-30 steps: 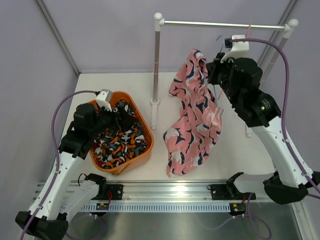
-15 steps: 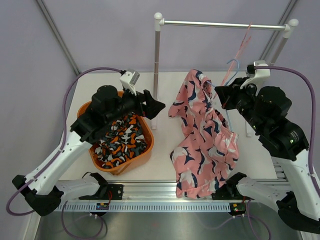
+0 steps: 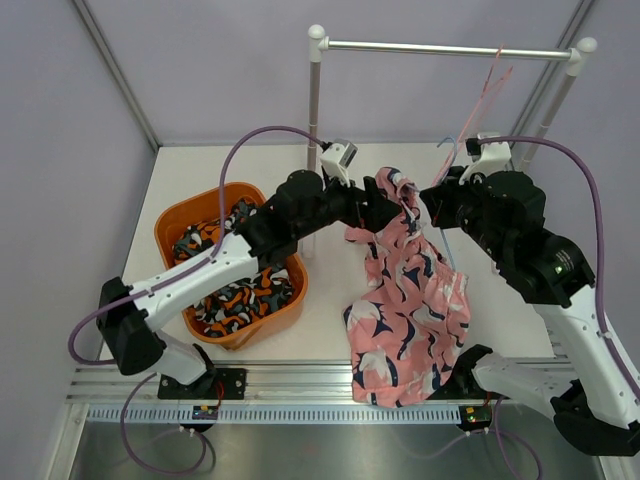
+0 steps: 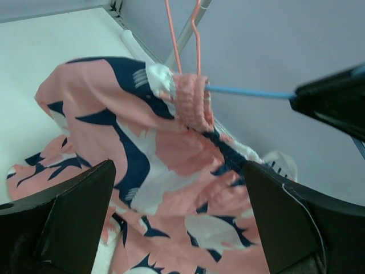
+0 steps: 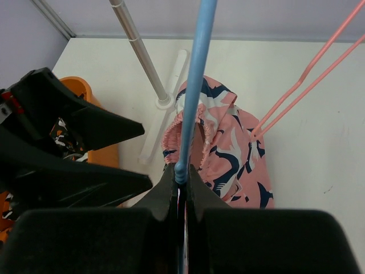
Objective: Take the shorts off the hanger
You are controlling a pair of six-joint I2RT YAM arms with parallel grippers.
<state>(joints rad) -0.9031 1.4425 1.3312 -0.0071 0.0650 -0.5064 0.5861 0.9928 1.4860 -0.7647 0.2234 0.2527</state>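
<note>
Seen from above, the rack [image 3: 450,48] stands at the back of the white surface [image 3: 200,180]. The pink shorts [image 3: 405,300] hang in front of it, their top visible between the two arms. The camouflage shorts [image 3: 240,295] lie in an orange basket [image 3: 180,208], partly covered by the left arm. The wrist views show the grips. The left tool [image 4: 178,170] is released, spread wide either side of the pink shorts. The right tool [image 5: 181,176] is clenched on a blue hanger [image 5: 197,68] whose far end meets the bunched waistband. A pink hanger [image 4: 198,48] rises just behind.
</note>
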